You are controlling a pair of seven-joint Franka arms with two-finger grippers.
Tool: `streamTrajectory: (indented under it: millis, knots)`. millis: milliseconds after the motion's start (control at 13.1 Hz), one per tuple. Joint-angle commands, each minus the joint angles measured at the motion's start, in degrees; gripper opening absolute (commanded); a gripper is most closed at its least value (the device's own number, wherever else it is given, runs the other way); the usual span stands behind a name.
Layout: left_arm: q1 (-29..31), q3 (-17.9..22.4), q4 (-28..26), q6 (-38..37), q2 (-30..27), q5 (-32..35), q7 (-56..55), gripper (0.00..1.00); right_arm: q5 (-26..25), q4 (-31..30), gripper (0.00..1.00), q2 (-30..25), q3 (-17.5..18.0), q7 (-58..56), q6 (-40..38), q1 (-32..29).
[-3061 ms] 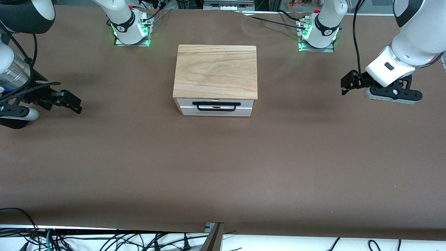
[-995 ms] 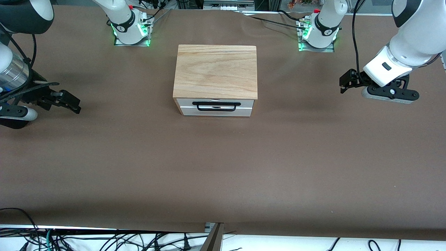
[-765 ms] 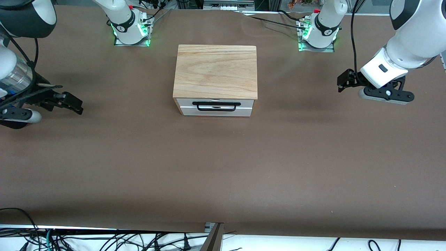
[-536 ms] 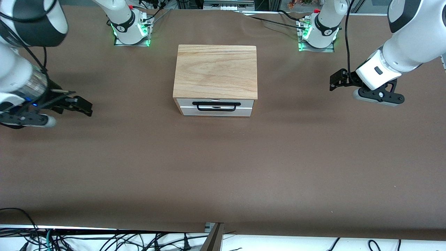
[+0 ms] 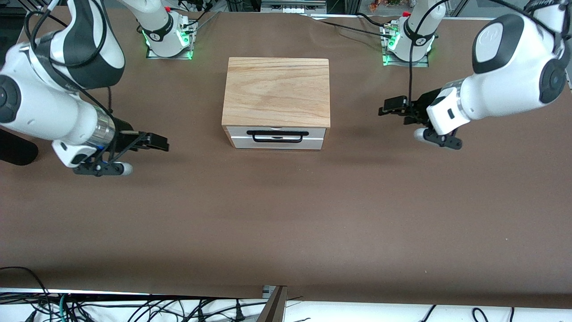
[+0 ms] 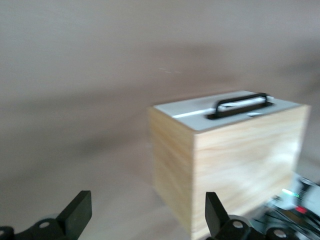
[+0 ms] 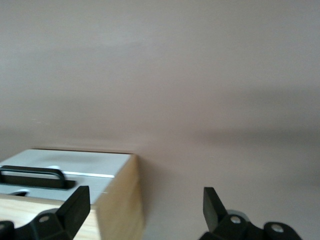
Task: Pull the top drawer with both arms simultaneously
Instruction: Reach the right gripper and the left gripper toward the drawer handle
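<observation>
The top drawer (image 5: 239,134) is shut, its white front flush in the wooden cabinet (image 5: 277,91) at mid-table, with its black bar handle (image 5: 280,136) free. My left gripper (image 5: 385,108) hangs open and empty over the table beside the cabinet, toward the left arm's end. My right gripper (image 5: 161,144) hangs open and empty beside the cabinet, toward the right arm's end. In the left wrist view, the open gripper (image 6: 147,210) faces the cabinet's wooden side (image 6: 170,160), with the drawer front (image 6: 195,116) and handle (image 6: 240,104) in sight. In the right wrist view, the open gripper (image 7: 145,200) faces the cabinet's corner, with the drawer front (image 7: 95,162) and handle (image 7: 35,176) in sight.
The brown table cover (image 5: 286,214) stretches wide in front of the drawer. The arm bases (image 5: 169,40) (image 5: 409,42) with green lights stand along the table's edge farthest from the front camera. Loose cables (image 5: 134,308) lie below the table's near edge.
Both grippers have swung in from the table's ends toward the cabinet, each now close beside it. The drawer has not moved.
</observation>
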Motion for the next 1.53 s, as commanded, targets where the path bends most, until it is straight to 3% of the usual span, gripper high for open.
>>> streamTrajectory:
  millis: [0,536,995,1224,1454]
  knots:
    - [0.21,-0.02,0.28,0.1,4.61,-11.31,9.7,1.0,7.94,0.07,1.0,3.49,0.07,-2.67,3.86,0.34]
    - [-5.84,-0.19,0.19,0.19,22.01,-45.07,36.35,1.0,37.9,-0.72,1.0,12.9,0.07,-17.51,10.91,3.15]
    - [-7.44,-0.19,1.76,0.01,30.63,-50.46,50.95,0.97,60.06,-9.23,1.0,14.93,0.07,-40.62,11.6,4.03]
    - [-7.79,-0.19,5.54,0.27,34.76,-52.13,51.93,0.93,65.35,-12.75,1.0,14.93,0.07,-47.75,12.05,4.91]
    - [-9.28,-0.11,5.91,0.27,36.26,-54.95,51.93,0.83,75.18,-17.66,1.0,14.93,0.07,-57.41,11.96,6.75]
